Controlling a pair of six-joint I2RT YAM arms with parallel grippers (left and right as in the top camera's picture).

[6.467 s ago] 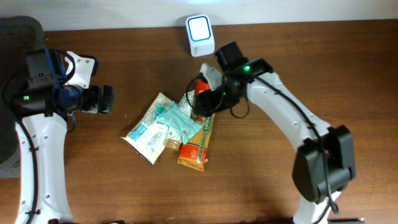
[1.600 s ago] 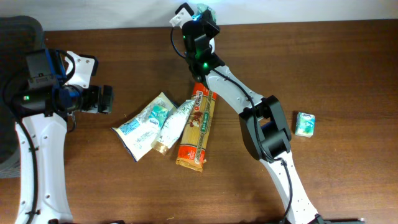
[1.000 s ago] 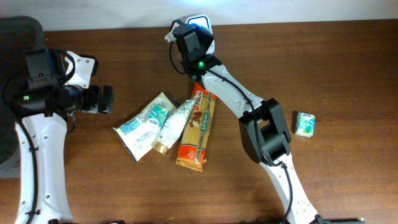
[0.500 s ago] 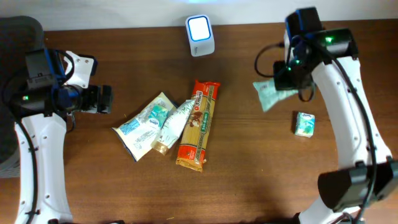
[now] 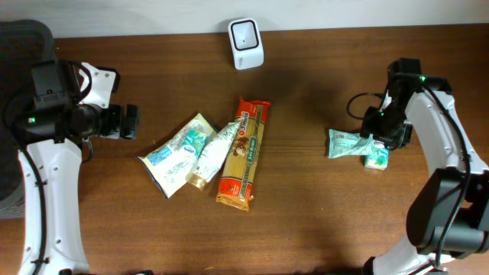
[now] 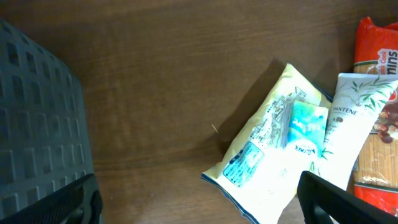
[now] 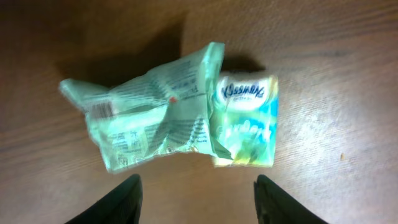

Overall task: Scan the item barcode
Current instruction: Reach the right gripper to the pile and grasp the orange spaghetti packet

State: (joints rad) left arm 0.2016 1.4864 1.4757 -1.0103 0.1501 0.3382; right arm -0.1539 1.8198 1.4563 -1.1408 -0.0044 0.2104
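**Desk:** State of the right pincer point(image 7: 198, 202)?

**Operator:** On my wrist view its two fingertips stand partly apart with nothing between them. It holds nothing.

**Desk:** Location of the item?

**Operator:** The green packet point(image 7: 155, 118) lies crumpled on the table point(image 7: 329, 56), directly under the pincer and just ahead of the fingertips. Printed text faces up; I cannot make out a barcode. On the side of the pincer's right fingertip, the packet's edge overlaps a small tissue pack point(image 7: 245, 121), and the two touch.

**Desk:** And beyond that?

**Operator:** From overhead, the scanner point(image 5: 246, 33) stands well away from the right pincer, at the table's back edge, with open wood between them. The item is nowhere near it.

**Desk:** The other arm?

**Operator:** The left pincer point(image 5: 131, 122) is farthest off, at the opposite end of the table, fingers spread wide and empty. Ahead of it lies a pile of four: a pale pouch point(image 6: 273, 155) nearest, a small tissue pack lying on it, a Pantene sachet point(image 6: 354, 118) resting over the pouch's far edge, and a pasta packet point(image 6: 379, 93) beyond, touching the sachet. The pincer touches none of them.
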